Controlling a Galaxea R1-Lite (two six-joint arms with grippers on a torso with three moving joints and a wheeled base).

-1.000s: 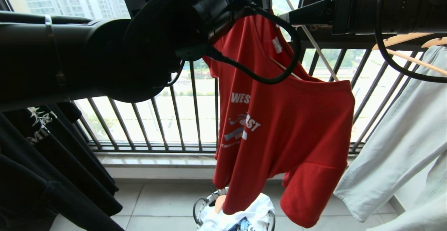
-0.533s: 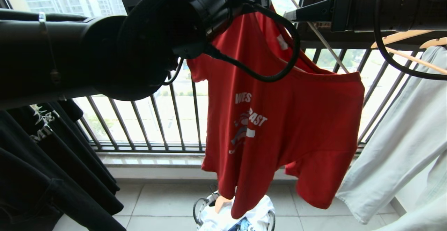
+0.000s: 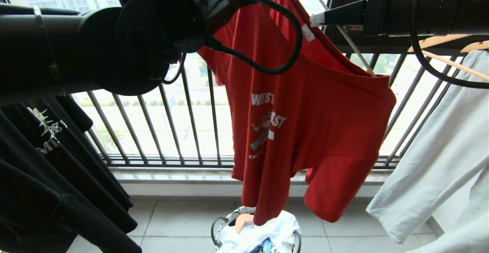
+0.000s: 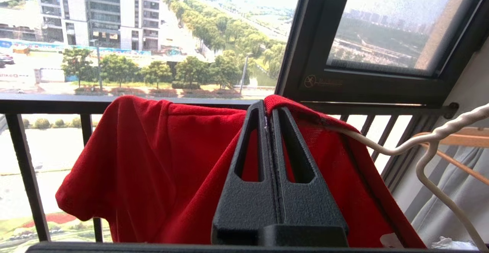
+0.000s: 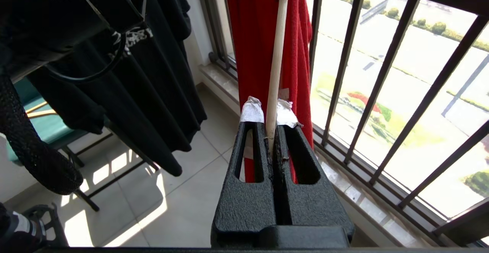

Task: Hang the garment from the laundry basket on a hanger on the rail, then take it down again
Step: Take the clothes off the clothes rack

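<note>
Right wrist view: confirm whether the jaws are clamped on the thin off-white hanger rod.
Yes, the right gripper is shut on the thin off-white hanger rod.

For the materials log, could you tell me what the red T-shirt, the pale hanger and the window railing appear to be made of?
Red T-shirt: knit fabric, matte; a fine mesh-like weave shows near the collar, possibly synthetic.
Pale hanger: thin off-white rod, smooth with a slight sheen; looks like coated wire or plastic, but I cannot tell which.
Window railing: slim dark bars, probably painted metal.
</note>
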